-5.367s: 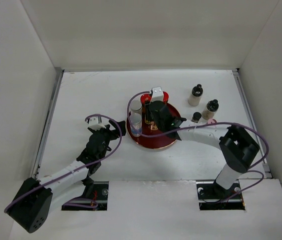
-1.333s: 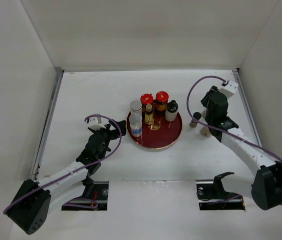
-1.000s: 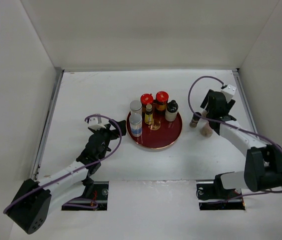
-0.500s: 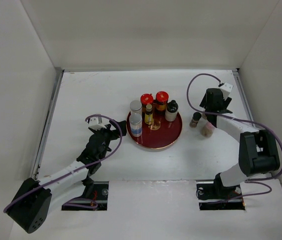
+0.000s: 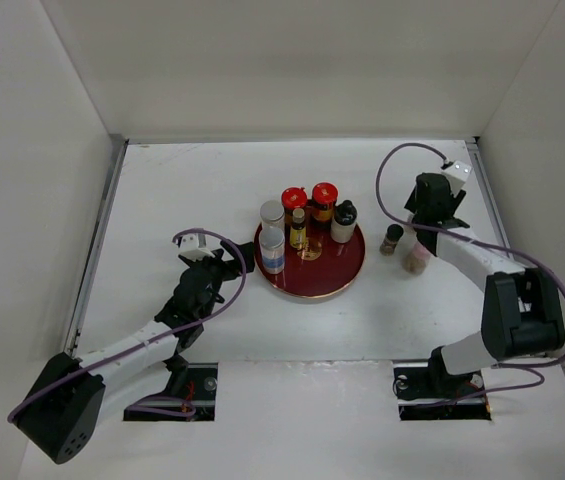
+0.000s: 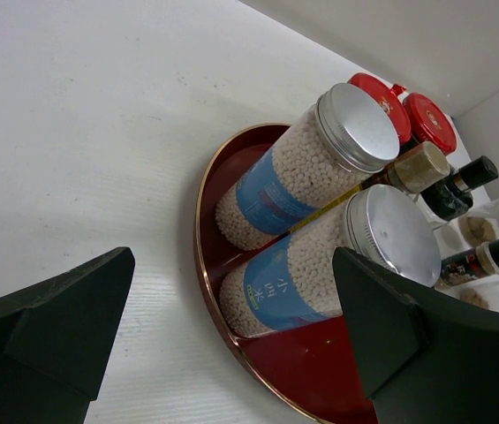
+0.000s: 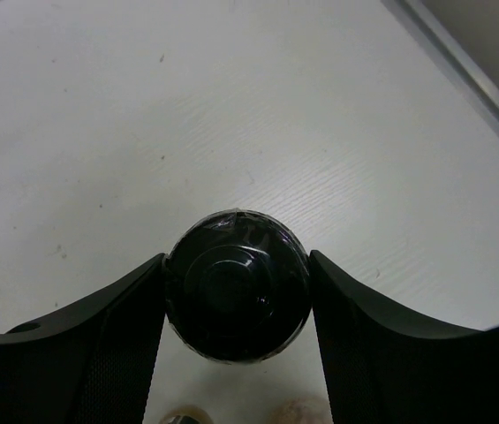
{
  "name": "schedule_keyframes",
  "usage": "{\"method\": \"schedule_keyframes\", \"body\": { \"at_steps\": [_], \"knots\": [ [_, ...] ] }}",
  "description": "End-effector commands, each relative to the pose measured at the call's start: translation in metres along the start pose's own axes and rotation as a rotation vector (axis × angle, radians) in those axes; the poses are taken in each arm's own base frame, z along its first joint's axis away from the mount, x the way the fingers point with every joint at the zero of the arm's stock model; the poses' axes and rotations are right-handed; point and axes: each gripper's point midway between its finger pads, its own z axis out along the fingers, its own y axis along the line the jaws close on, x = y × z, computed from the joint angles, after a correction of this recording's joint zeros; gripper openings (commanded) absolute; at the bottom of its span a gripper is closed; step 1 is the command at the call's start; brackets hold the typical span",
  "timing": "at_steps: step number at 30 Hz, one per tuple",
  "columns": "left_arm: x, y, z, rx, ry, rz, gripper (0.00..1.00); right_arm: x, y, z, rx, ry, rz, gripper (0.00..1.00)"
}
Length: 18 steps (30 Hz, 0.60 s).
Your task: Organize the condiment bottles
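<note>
Step in hand: picking next off-tray bottle; right gripper (image 7: 236, 296) straddles black-capped bottle (image 7: 237, 284) at right of top frame, fingers (image 7: 99, 344) flush on cap both sides; looks clenched on it, no lift visible yet. Next move likely: lift straight up, carry left to dark-red tray (image 5: 347, 276), set down in free near part. Six bottles already on tray; small black-capped bottle (image 5: 393, 238) and pink shaker (image 5: 415, 258) wait right of it. Left gripper (image 6: 223, 344) spread wide, empty, facing silver-capped cylinders (image 6: 306, 172).
</note>
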Motion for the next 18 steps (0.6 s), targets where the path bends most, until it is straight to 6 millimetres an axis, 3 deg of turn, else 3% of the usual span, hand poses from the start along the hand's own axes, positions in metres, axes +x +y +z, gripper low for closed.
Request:
{"method": "schedule_keyframes", "body": {
  "at_steps": [1, 4, 8, 13, 18],
  "knots": [
    [-0.014, -0.011, 0.001, 0.036, -0.048, -0.033, 1.00, -0.090, 0.015, -0.037, -0.062, -0.238, 0.117, 0.50],
    [-0.015, -0.011, 0.001, 0.039, -0.049, -0.038, 1.00, -0.117, 0.024, -0.075, -0.123, -0.311, 0.127, 0.49],
    [-0.020, -0.010, -0.002, 0.040, -0.073, -0.042, 1.00, -0.131, 0.041, -0.130, -0.248, -0.346, 0.124, 0.48],
    [-0.020, -0.009, -0.001, 0.037, -0.068, -0.045, 1.00, -0.115, 0.066, -0.197, -0.432, -0.305, 0.054, 0.47],
    [-0.032, -0.002, -0.004, 0.022, -0.109, -0.056, 1.00, -0.081, 0.099, -0.254, -0.657, -0.242, -0.035, 0.47]
  ]
}}
